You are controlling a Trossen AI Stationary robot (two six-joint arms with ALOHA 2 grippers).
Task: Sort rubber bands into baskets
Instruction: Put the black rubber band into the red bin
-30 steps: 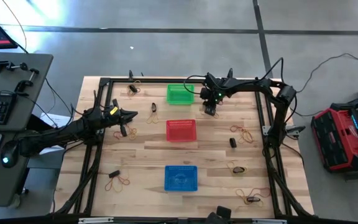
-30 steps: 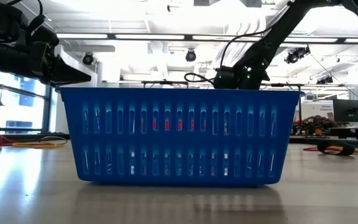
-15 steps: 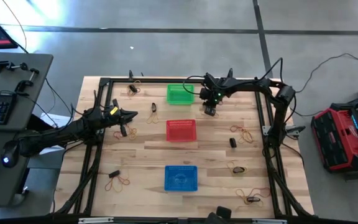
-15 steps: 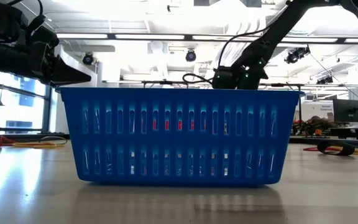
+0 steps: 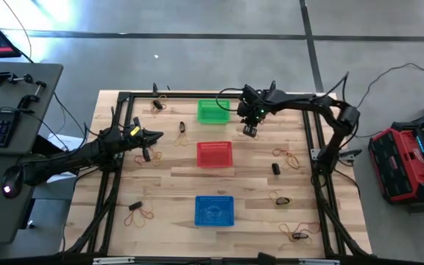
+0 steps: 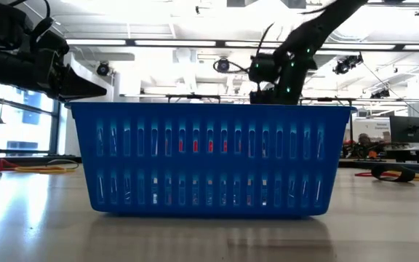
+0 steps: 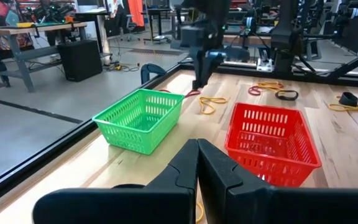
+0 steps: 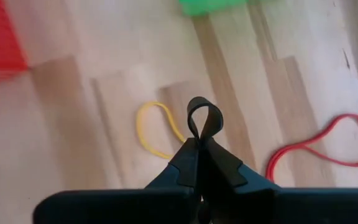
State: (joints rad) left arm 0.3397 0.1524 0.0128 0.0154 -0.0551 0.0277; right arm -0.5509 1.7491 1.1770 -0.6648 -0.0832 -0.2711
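Note:
My right gripper (image 8: pixel 199 144) hangs above the wood just right of the green basket (image 5: pixel 213 111), shut on a black rubber band (image 8: pixel 204 118). Below it on the table lie a yellow band (image 8: pixel 154 127) and a red band (image 8: pixel 319 146). The red basket (image 5: pixel 214 154) stands at the table's middle and the blue basket (image 5: pixel 214 210) nearer the front. My left gripper (image 7: pixel 198 149) waits shut at the table's left side, level, pointing toward the baskets, with nothing in it. My right gripper pinches the black band between its two fingertips, coming from above and pointing steeply down. A small loop of the band (image 8: pixel 204 112) sticks out past the fingertips. The band is lifted clear of the table.
More loose bands lie scattered: right of the red basket (image 5: pixel 291 157), at the front right (image 5: pixel 282 199) (image 5: pixel 297 234), at the front left (image 5: pixel 140 214) and at the far left (image 5: pixel 157 105). A black frame (image 5: pixel 311 140) borders the table.
My right gripper has risen from the table beside the green basket; in the low view it now stands higher above the blue basket's rim.

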